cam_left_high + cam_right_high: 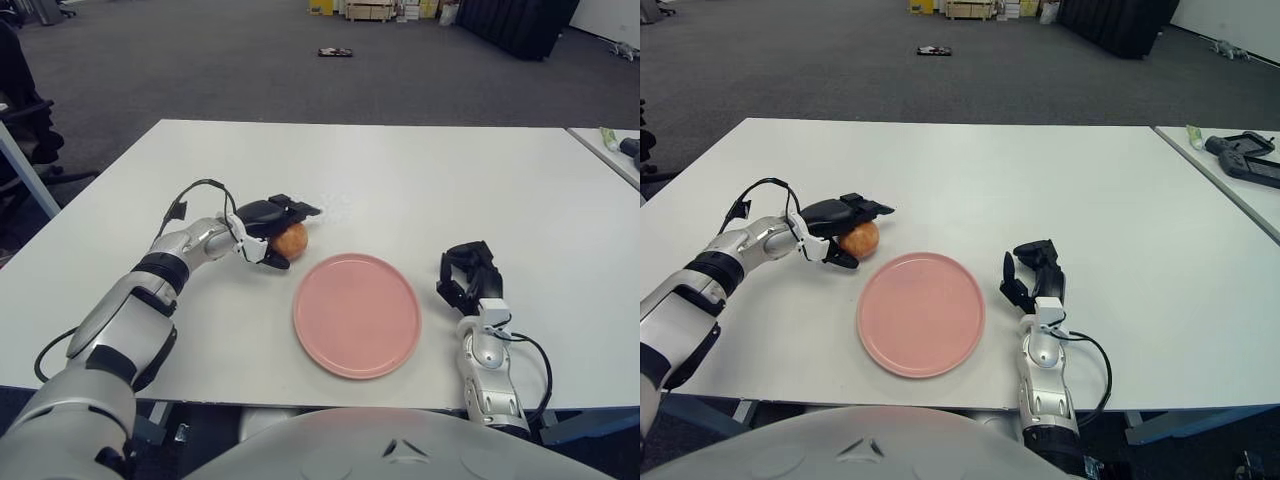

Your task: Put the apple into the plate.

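Table (400,170): white, rectangular, filling most of the view; grey carpet beyond its far edge.

Plate (357,314): pink, round, flat on the table near the near edge, roughly centre. Nothing lies in it.

Apple (291,239): orange-red, on the table just to the far left of the plate, close to the rim but outside it. Most of it shows; the rest is covered by the hand above it.

Left hand (272,223): dark, three-fingered, reaching in from the left. Its upper fingers (868,208) extend flat over the top of the apple and point right; a lower digit lies along the apple's near left side by the table. The hand cups the apple from above and the side, but whether the fingers press on the fruit cannot be told from these views.

Right hand (466,273): dark, to the right of the plate and apart from it, forearm coming up from the near edge. Fingers curled inward, holding nothing.

Second table (1240,165): at the far right edge, carrying a dark device (1244,155).
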You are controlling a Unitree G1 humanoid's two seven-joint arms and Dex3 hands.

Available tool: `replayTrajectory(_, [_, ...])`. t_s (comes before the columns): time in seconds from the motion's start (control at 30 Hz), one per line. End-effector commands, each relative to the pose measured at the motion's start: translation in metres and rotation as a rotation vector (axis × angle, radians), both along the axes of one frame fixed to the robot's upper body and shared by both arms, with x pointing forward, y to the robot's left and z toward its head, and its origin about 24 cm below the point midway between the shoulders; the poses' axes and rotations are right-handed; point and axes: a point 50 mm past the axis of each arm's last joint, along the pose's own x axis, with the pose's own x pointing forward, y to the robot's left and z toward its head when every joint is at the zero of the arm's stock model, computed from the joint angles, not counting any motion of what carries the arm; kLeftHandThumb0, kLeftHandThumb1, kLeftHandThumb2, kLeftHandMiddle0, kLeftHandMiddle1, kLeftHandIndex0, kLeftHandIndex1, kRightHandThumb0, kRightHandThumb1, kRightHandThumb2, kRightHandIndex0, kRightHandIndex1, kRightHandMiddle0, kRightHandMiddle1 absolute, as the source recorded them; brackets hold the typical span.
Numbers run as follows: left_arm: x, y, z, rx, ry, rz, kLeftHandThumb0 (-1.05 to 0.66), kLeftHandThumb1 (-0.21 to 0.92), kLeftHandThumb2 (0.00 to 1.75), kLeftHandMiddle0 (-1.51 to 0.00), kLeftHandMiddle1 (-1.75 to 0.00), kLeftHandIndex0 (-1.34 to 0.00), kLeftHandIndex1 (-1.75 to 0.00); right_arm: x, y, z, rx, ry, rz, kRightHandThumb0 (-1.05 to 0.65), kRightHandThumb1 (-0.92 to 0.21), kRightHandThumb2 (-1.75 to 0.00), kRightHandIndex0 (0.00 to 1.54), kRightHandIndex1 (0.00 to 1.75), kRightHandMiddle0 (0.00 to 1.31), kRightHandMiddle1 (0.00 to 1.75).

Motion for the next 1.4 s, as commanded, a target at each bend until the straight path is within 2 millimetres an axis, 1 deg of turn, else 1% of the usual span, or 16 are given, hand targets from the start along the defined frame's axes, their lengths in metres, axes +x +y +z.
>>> replayTrajectory(0.0, [-0.0123, 0.0110, -0.0230, 0.043, 0.092, 0.072, -0.56, 0.26, 1.08, -0.24, -1.63, -0.13, -1.64, -0.0047, -0.0006, -0.0068, 0.009, 0.045, -0.012, -0.37, -0.73, -0.79, 0.55, 1.26, 0.30, 1.75])
replayTrajectory(0.03, [-0.0124, 0.0114, -0.0235, 0.036, 0.091, 0.082, -0.52, 0.25, 1.11, -0.31, -1.67, -0.18, -1.68, -0.0048, -0.0005, -0.0066, 0.011, 0.044, -0.012, -0.37, -0.73, -0.79, 0.55, 1.26, 0.30, 1.75])
replayTrajectory(0.07, [-0.0124, 0.0116, -0.0237, 0.032, 0.090, 0.087, -0.47, 0.23, 1.14, -0.39, -1.70, -0.27, -1.70, -0.0048, -0.0004, -0.0066, 0.011, 0.044, -0.012, -0.37, -0.73, -0.79, 0.55, 1.26, 0.30, 1.75])
replayTrajectory(0.1, [-0.0125, 0.0119, -0.0240, 0.030, 0.082, 0.094, -0.46, 0.23, 1.15, -0.43, -1.71, -0.29, -1.71, -0.0048, -0.0004, -0.0065, 0.011, 0.043, -0.010, -0.37, -0.73, -0.79, 0.55, 1.26, 0.30, 1.75])
replayTrajectory(0.13, [-0.0125, 0.0120, -0.0243, 0.028, 0.076, 0.099, -0.30, 0.20, 1.28, -0.52, -1.72, -0.39, -1.72, -0.0048, -0.0004, -0.0064, 0.011, 0.043, -0.009, -0.37, -0.73, -0.79, 0.55, 1.26, 0.30, 1.75])
replayTrajectory(0.23, [-0.0131, 0.0132, -0.0247, 0.030, 0.047, 0.103, -0.10, 0.14, 1.46, -0.66, -1.74, -0.51, -1.73, -0.0047, -0.0004, -0.0063, 0.011, 0.044, -0.006, -0.37, -0.73, -0.79, 0.55, 1.26, 0.30, 1.75])
replayTrajectory(0.33, [-0.0129, 0.0136, -0.0239, 0.039, -0.006, 0.102, -0.04, 0.10, 1.54, -0.74, -1.71, -0.55, -1.74, -0.0045, -0.0004, -0.0066, 0.009, 0.048, -0.005, -0.37, -0.73, -0.79, 0.55, 1.26, 0.30, 1.75])
replayTrajectory(0.47, [-0.0131, 0.0137, -0.0236, 0.048, -0.046, 0.098, -0.01, 0.06, 1.58, -0.83, -1.65, -0.58, -1.75, -0.0043, -0.0002, -0.0067, 0.009, 0.051, -0.010, -0.37, -0.74, -0.79, 0.54, 1.26, 0.30, 1.75])
replayTrajectory(0.67, [-0.0140, 0.0138, -0.0234, 0.020, -0.058, 0.106, 0.00, 0.04, 1.60, -0.87, -1.62, -0.59, -1.75, -0.0041, 0.0005, -0.0063, 0.008, 0.049, -0.009, -0.37, -0.75, -0.76, 0.54, 1.26, 0.29, 1.75])
replayTrajectory(1.07, [-0.0150, 0.0146, -0.0216, -0.028, -0.057, 0.122, 0.00, 0.02, 1.61, -0.88, -1.62, -0.60, -1.75, -0.0033, 0.0011, -0.0063, 0.018, 0.050, -0.010, -0.37, -0.73, -0.80, 0.54, 1.26, 0.31, 1.75])
replayTrajectory(1.37, [-0.0151, 0.0150, -0.0190, -0.076, -0.085, 0.146, 0.00, 0.02, 1.62, -0.89, -1.61, -0.60, -1.75, -0.0026, 0.0017, -0.0056, 0.032, 0.041, -0.010, -0.37, -0.75, -0.77, 0.53, 1.26, 0.29, 1.75])
